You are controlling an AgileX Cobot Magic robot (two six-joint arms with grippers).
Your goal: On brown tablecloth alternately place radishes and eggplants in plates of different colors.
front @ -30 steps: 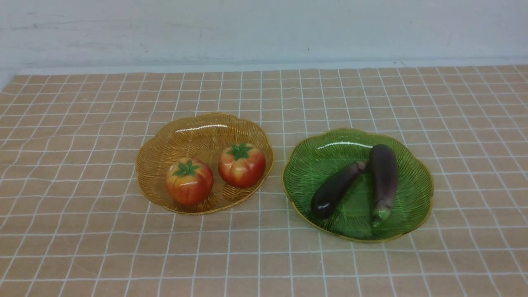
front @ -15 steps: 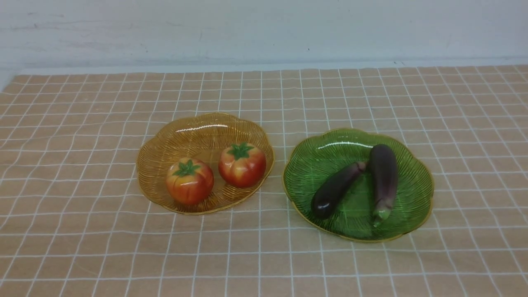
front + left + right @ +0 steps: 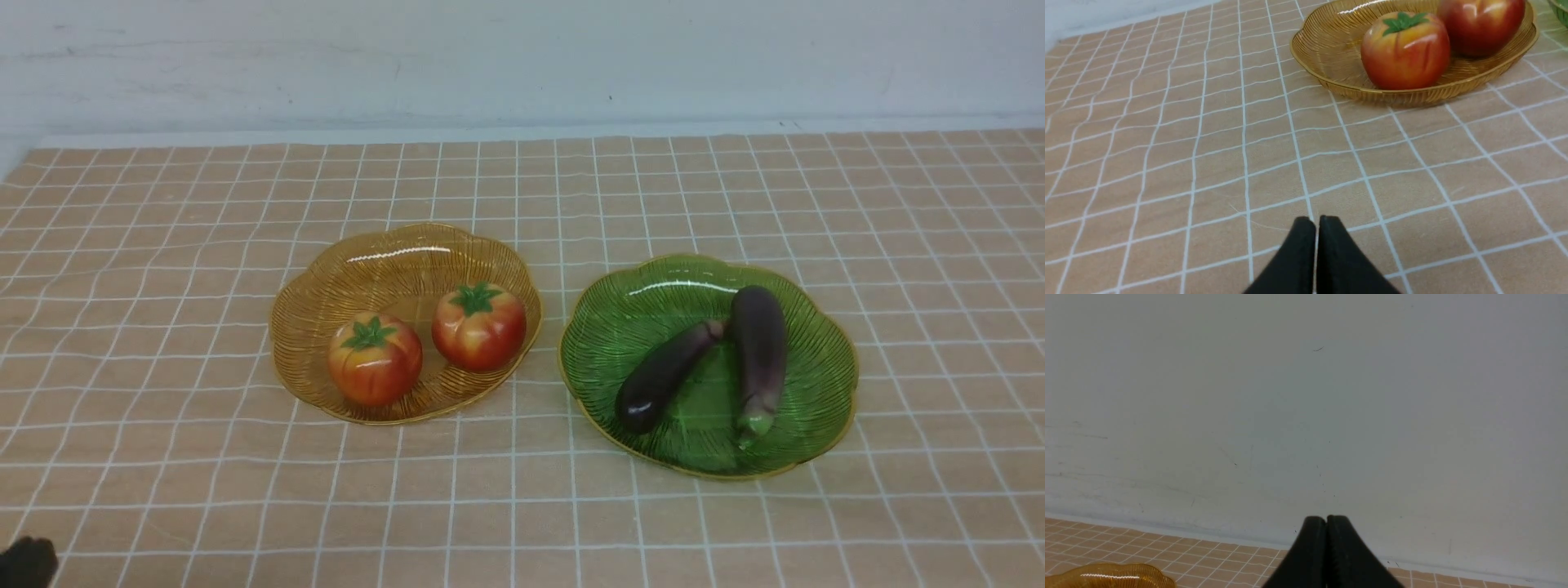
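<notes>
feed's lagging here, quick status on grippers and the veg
Left gripper shut, empty, low over brown tablecloth. Right gripper shut, empty, facing wall. Both radishes in amber plate, both eggplants in green plate. Nothing obstructing.

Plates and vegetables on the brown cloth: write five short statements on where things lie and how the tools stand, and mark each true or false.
1. Both radishes lie in the amber plate. True.
2. One eggplant lies on the brown tablecloth. False: both eggplants lie in the green plate.
3. The left tool is shut and holds nothing. True.
4. The right tool grips a radish. False: it is shut on nothing, facing the wall.
5. The two plates overlap. False: they sit side by side with a strip of cloth between them.
</notes>
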